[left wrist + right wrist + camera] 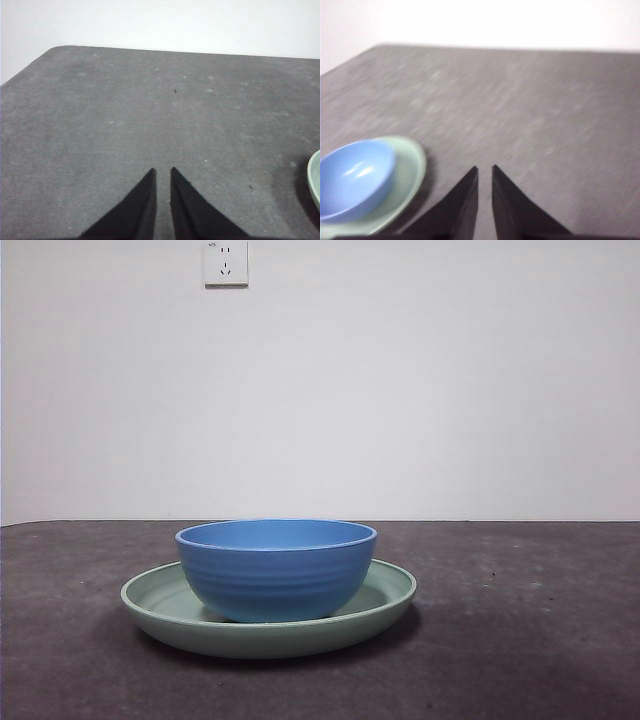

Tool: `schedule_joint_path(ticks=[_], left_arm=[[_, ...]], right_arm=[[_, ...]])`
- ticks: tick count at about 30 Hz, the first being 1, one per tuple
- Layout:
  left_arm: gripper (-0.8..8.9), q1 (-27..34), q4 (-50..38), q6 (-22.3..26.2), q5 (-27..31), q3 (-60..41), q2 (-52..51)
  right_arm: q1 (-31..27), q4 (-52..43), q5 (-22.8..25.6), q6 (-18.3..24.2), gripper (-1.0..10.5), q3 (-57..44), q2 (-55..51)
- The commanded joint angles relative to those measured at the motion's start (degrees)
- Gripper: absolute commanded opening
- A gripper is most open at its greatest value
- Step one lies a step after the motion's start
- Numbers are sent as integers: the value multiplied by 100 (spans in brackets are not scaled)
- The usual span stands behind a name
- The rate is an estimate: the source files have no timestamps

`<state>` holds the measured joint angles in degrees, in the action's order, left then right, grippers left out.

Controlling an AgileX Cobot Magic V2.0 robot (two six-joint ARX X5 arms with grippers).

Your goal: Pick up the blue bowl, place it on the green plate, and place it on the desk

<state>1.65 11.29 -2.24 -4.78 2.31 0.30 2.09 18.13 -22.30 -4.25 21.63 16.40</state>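
A: Where is the round, deep, matte blue bowl (276, 568)?

B: Low centre of the front view, standing in the wide pale-green plate (392, 592) on the speckled dark grey bench (540, 640).

A: Which hand is nearer?

B: Probably the right hand (485, 172), with the bowl at lower left of its view. The left hand (163, 174) sees only plate rim. Both have jaws nearly pressed together, holding nothing.

Front cam sits low, close to your green plate (268, 635), facing the wall. Both wrist cams look down the desk (150, 115); each catches that plate's edge.
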Motion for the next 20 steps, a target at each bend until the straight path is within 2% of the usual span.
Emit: schedule_joint_path(ticks=[1, 5, 11, 14, 20], left_arm=[[46, 15, 68, 9, -68, -107, -11], [46, 15, 68, 9, -68, -107, -11], [46, 15, 68, 9, -68, -107, -11], [46, 15, 68, 9, -68, -107, -11], [46, 15, 68, 9, -68, -107, -11]], right_arm=[[-225, -1202, 162, 94, 41, -791, -411], [-382, -1969, 752, 199, 41, -1504, -852], [-404, -2022, 1989, 190, 41, -1956, -1285], [-393, -1897, 2277, 186, 41, -2100, -1451], [-361, -918, 2387, 190, 41, -2100, -1620]])
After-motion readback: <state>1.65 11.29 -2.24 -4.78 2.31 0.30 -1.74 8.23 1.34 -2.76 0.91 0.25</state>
